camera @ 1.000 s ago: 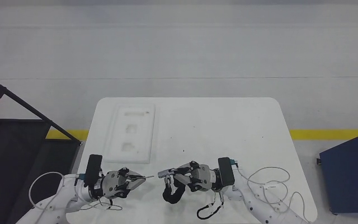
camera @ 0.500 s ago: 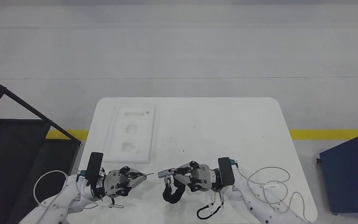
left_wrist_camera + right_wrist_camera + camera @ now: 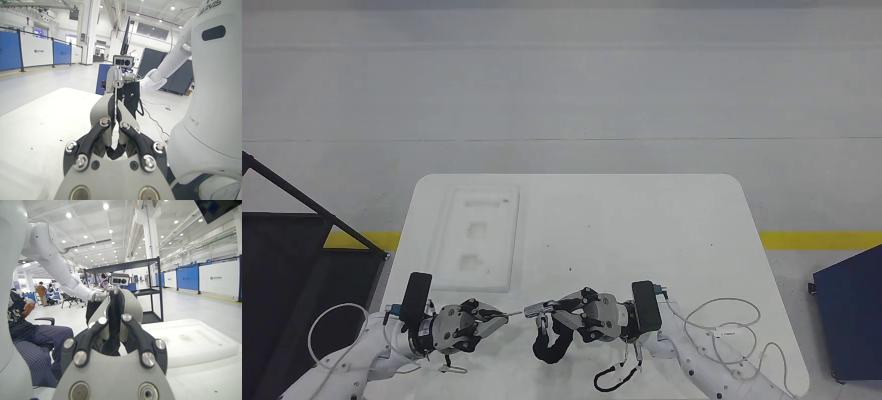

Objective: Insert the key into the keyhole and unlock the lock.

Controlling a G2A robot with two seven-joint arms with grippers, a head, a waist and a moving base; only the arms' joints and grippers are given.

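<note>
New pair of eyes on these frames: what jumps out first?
The key pinched in the left end effector, aimed at the silver lock that the right end effector holds above the near edge of the table. Farther back lies a white foam tray.

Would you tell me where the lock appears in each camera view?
Top view: the lock, held by the right gripper, over the near half of the table.
Left wrist view: just beyond the key, keyhole facing the camera.
Right wrist view: hidden behind the right gripper's fingers.
Shared landmark: the white table.
</note>
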